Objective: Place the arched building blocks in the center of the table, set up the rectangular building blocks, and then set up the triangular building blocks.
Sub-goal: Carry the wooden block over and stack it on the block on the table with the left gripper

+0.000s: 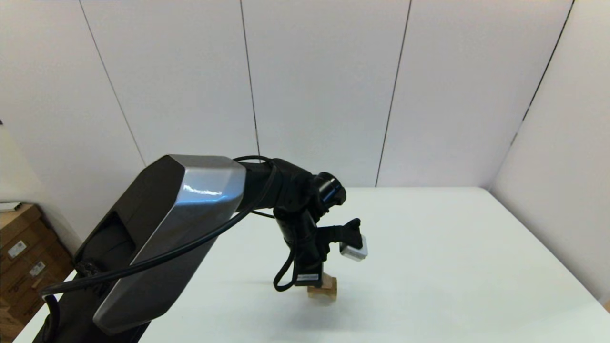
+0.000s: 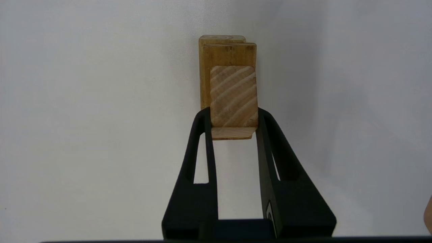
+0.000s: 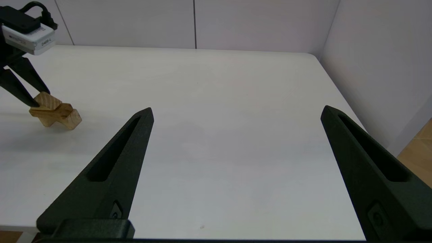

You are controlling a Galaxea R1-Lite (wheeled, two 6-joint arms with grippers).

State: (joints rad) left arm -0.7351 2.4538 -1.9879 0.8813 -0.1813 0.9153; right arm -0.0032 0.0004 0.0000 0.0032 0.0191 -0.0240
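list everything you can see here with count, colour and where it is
triangular block: one, light wood, in the left pincer, on or just over the other blocks
rectangular block: one, darker tan, beneath it
arched block: one, light wood, lowest, mostly hidden
table: one, white, under the blocks
cardboard boxes: several, brown, off the table's left side
left pincer: black, shut on the triangular block
right pincer: black, open, over bare table

Head camera high, wrist cameras low, sharing table (image 1: 429,267)
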